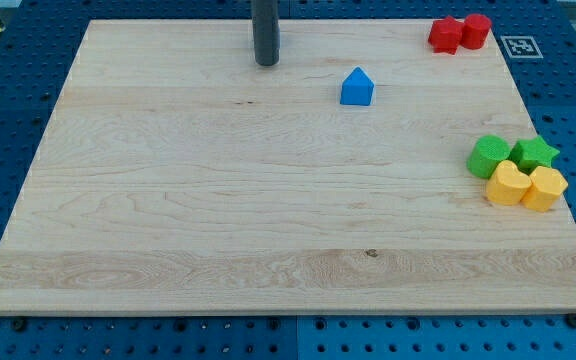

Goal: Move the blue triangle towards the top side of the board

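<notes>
The blue triangle block (356, 87) lies on the wooden board (218, 220) in the upper middle, right of centre. My tip (266, 63) is the lower end of a dark rod coming down from the view's top. It stands to the left of the blue block and slightly above it in the view, clearly apart from it and touching no block.
Two red blocks (459, 33) sit together at the board's top right corner. At the right edge, a green block (488, 157) and a green star (536, 153) touch two yellow blocks (526, 186). A blue pegboard table surrounds the board.
</notes>
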